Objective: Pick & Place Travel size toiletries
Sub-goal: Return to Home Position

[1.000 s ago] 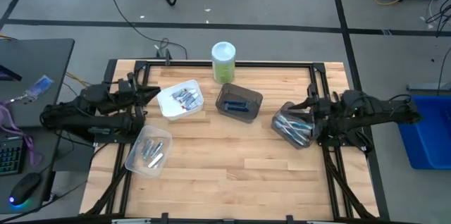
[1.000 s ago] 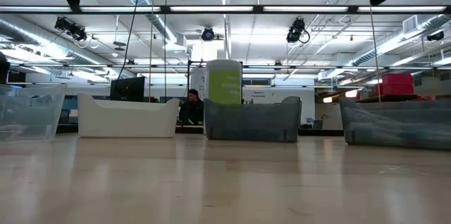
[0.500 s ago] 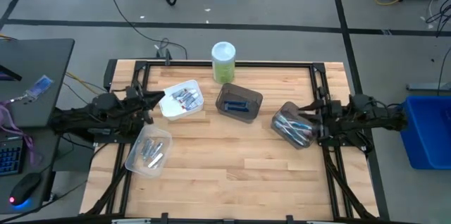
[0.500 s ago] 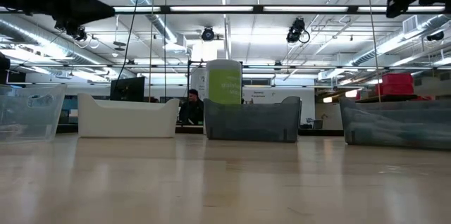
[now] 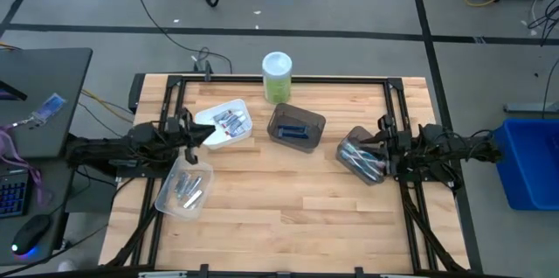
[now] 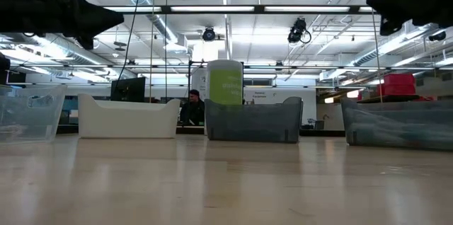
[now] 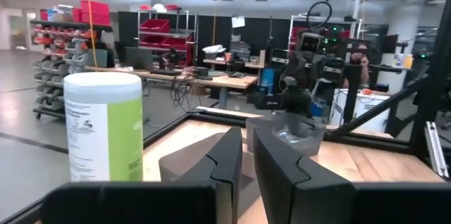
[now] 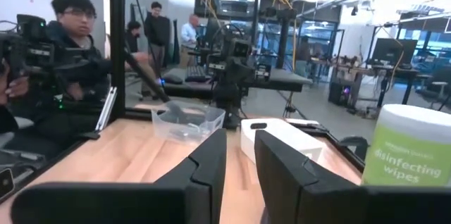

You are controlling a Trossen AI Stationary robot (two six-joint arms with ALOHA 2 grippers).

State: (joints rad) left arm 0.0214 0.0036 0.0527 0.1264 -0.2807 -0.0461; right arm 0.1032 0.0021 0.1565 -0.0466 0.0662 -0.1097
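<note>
Small white-and-silver travel toiletries lie binned; so the dark left gripper and right gripper hang empty, fingers slightly parted, seemingly parking.

The high view looks straight down on the whole table. The low view sits at tabletop height, facing level across it. Each wrist view looks close past the left fingers or the right fingers, across the table. All four views share the green canister, which stands beyond the fingertips.
</note>
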